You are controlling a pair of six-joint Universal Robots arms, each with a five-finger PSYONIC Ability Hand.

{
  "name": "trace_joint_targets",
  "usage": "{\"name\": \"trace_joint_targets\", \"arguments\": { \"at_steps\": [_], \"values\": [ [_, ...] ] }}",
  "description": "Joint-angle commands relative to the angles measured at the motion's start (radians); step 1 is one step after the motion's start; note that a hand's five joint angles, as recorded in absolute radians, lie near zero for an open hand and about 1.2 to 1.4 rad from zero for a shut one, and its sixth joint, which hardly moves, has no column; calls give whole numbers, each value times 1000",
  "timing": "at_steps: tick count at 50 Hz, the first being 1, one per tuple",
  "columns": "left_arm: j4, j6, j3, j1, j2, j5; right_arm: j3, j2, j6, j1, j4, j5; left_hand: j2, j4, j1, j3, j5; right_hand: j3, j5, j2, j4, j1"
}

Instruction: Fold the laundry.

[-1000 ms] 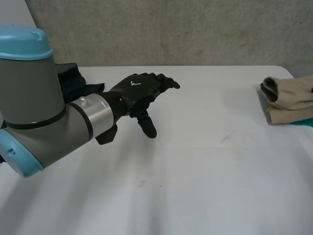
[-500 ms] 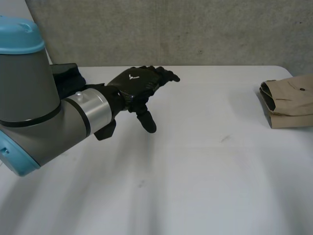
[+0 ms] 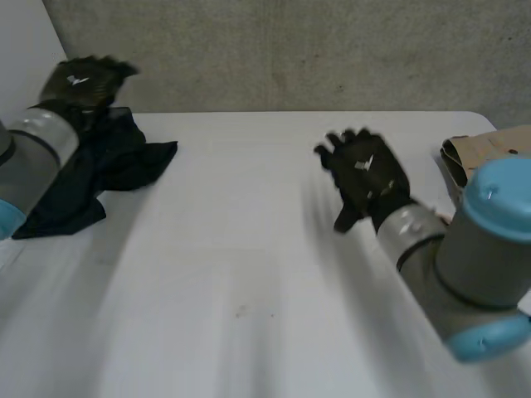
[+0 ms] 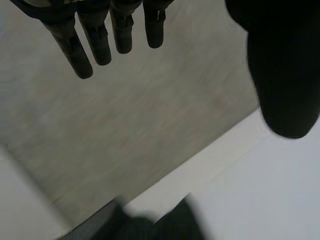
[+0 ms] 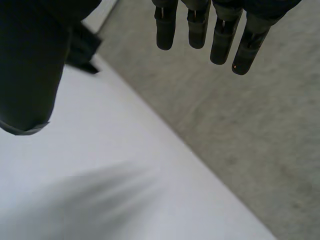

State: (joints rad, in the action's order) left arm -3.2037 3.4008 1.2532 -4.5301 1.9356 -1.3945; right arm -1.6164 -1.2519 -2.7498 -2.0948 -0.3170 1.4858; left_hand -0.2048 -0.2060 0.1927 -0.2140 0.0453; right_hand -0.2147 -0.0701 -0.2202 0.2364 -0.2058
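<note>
Black left hand [image 3: 81, 83] near dark cloth [image 3: 116, 162], outstretched, empty; right hand [image 3: 365, 178] likewise.

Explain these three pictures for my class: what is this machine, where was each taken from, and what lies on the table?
A two-armed robot works at a white table. The wide picture looks down from between its arms; the other two come from a camera on each wrist, looking along the hand. The left robot hand hovers by a crumpled dark cloth; the right robot hand is raised over bare table. A folded tan garment lies at the right edge. Both are open, holding nothing.
</note>
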Motion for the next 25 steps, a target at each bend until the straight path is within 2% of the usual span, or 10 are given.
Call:
{"name": "trace_joint_targets", "arguments": {
  "at_steps": [1,4,11,16,18,20,24,25],
  "values": [
    [-71,282,-110,-207,306,14,-125,-12,76,1,-2,-4,30,31,-18,39,-45,40,70,46,-62,31],
    [-76,331,-162,-239,391,25,-158,-27,76,4,-5,-4,30,31,-18,39,-45,40,70,46,-62,31],
    [-105,365,-261,-296,540,158,-209,-31,74,4,-11,-22,30,31,-18,39,-45,40,70,46,-62,31],
    [-146,368,-328,-306,612,158,-226,-29,74,16,-19,-39,15,16,-3,24,-30,40,70,46,-62,31],
    [-146,368,-366,-313,643,147,-227,-29,73,21,-19,-39,-82,-80,94,-72,67,40,70,46,-62,31],
    [-146,368,-394,-313,663,134,-231,-29,71,25,-19,-39,-240,-239,252,-231,225,40,70,46,-62,31],
    [-146,376,-416,-310,680,82,-232,-29,71,27,-19,-39,-1169,-1167,1181,-1159,1154,40,70,46,-62,31],
    [-153,386,-408,-291,663,56,-232,-29,71,27,-19,-39,-1191,-1190,1203,-1182,1176,40,70,46,-62,31]
  ]
}}
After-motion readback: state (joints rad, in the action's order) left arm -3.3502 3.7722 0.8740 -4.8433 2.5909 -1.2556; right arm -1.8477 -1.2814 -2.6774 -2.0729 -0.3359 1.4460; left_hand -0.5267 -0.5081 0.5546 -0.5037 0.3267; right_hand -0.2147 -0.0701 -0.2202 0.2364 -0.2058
